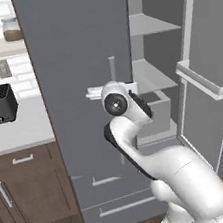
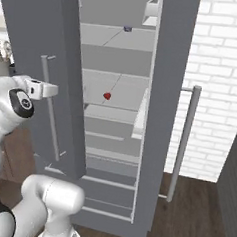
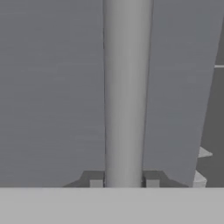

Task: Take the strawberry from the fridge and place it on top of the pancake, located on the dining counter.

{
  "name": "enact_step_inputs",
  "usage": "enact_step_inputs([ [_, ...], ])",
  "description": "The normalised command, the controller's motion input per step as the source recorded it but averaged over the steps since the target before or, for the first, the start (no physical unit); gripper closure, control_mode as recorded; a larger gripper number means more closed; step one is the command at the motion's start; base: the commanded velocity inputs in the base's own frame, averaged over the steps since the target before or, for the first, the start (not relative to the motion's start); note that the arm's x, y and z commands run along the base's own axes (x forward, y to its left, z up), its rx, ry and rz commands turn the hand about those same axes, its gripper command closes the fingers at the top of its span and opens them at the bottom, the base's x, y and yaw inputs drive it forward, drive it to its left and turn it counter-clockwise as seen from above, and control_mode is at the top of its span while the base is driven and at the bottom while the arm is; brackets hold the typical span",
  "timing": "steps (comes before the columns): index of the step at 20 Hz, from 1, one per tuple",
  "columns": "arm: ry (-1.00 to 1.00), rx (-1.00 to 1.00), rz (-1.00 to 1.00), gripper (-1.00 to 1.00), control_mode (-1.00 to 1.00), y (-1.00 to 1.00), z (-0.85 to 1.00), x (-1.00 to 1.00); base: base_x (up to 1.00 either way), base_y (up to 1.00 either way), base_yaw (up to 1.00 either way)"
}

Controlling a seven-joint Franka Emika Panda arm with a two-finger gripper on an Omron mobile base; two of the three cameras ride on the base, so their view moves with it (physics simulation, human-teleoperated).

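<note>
While the arm reaches forward from its base, the gripper (image 2: 51, 90) is clenched on the long vertical bar handle (image 2: 51, 121) of the fridge's (image 1: 76, 63) left door; in the hand view that pale handle (image 3: 127, 92) runs straight up between the two dark fingertips (image 3: 96, 183), which sit close against it on either side, the flat grey door face behind it. From the left base view the white wrist hides most of the grip, and just a short piece of the handle (image 1: 113, 70) rises above the hand (image 1: 111, 90). That same view looks past the partly open left door into the open right half, where pale shelves and a drawer box show, and the right door (image 1: 208, 84) stands swung wide with its shelf rails facing inward. The right base view gives what the left one does not: the strawberry (image 2: 107, 95), a tiny red dot, rests on a middle shelf inside the fridge, well apart from the gripper, and a small dark blue item (image 2: 128, 28) sits on the shelf above. Off to the left, on a white worktop over brown cabinets, stands a black toaster (image 1: 0, 104).
</note>
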Motion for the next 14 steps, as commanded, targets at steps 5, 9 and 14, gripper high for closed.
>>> enact_step_inputs([
  [5,0.00,-0.03,-0.15,1.00,-1.00,0.62,-0.05,-0.82,0.00,0.00,0.00],
  [9,0.00,-0.01,-0.18,-1.00,-1.00,0.71,-0.13,-0.78,0.00,0.00,0.00],
  [14,-0.04,0.00,-0.17,-1.00,-1.00,0.56,-0.22,-0.32,0.00,0.00,0.00],
])
